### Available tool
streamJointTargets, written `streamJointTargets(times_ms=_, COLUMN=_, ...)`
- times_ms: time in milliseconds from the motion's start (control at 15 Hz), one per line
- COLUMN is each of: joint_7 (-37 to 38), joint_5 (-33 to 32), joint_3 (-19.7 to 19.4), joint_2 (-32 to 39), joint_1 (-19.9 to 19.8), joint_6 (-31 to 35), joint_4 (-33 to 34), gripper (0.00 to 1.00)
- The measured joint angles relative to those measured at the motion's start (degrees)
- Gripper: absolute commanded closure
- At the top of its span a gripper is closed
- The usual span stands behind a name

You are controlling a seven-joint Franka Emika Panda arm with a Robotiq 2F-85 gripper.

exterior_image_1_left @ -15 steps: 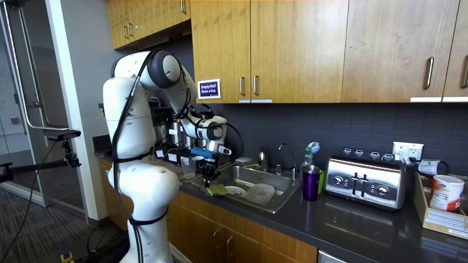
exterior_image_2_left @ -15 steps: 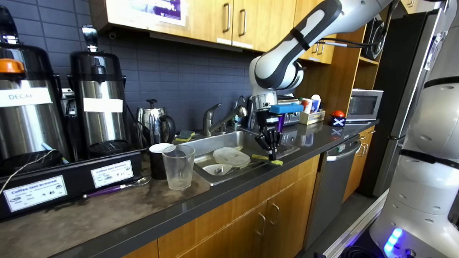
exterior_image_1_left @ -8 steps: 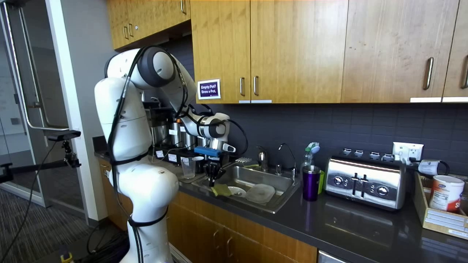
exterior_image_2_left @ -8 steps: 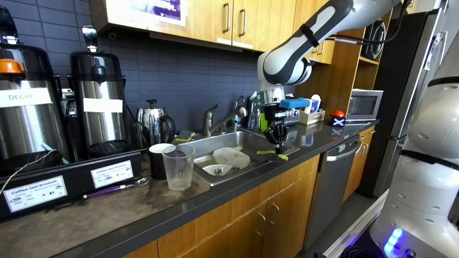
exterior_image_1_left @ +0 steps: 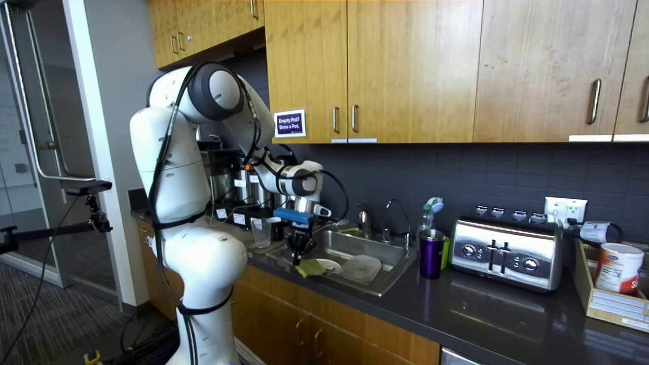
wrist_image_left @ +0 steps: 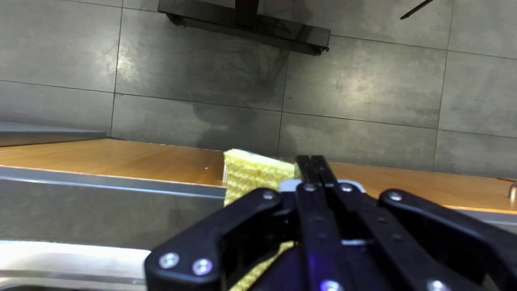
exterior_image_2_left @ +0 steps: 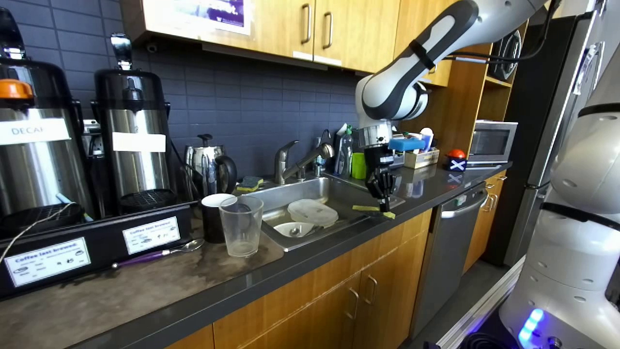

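A yellow sponge [wrist_image_left: 256, 171] lies at the front edge of the counter, partly across the edge in the wrist view. My gripper [wrist_image_left: 311, 158] is shut, its two fingers side by side with nothing seen between them. The fingers [wrist_image_left: 307, 169] stand right against or just over the sponge; whether they press on it is hard to tell. In both exterior views the gripper [exterior_image_1_left: 297, 261] points down, with the sponge [exterior_image_1_left: 311, 267] around its tips. Part of the sponge [exterior_image_2_left: 365, 208] is hidden behind the gripper [exterior_image_2_left: 384, 208].
Beside the sponge is a steel sink [exterior_image_2_left: 271, 198] holding a clear plastic container [exterior_image_2_left: 312, 212] and a white dish [exterior_image_2_left: 293, 229]. The faucet [exterior_image_2_left: 312, 156] rises behind it. A clear cup [exterior_image_2_left: 242, 228], a purple tumbler [exterior_image_1_left: 431, 256] and a toaster [exterior_image_1_left: 507, 248] stand on the counter.
The arm has moved rightward along the counter's front edge in both exterior views, and the sponge has shifted the same way with it. The gripper has stayed shut.
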Motion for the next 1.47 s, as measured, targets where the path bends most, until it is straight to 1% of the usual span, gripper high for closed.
streamJointTargets(times_ms=267, joint_7=-3.2, joint_5=-3.2, joint_3=-0.9, joint_2=0.7, joint_1=-0.9, joint_6=0.2, joint_4=-0.3, gripper=0.99)
streamJointTargets(times_ms=533, joint_7=-3.5, joint_5=-9.3, joint_3=-1.1, joint_2=2.0, joint_1=-2.1, joint_6=2.4, joint_4=-0.3, gripper=0.99)
streamJointTargets(times_ms=933, joint_7=-2.4, joint_5=-16.7, joint_3=-1.8, joint_2=4.4, joint_1=-4.2, joint_6=5.6, joint_4=-0.1, gripper=0.99)
streamJointTargets(times_ms=1467, joint_7=1.1, joint_5=-22.8, joint_3=-3.9, joint_2=4.7, joint_1=-6.8, joint_6=5.6, joint_4=-0.2, gripper=0.99)
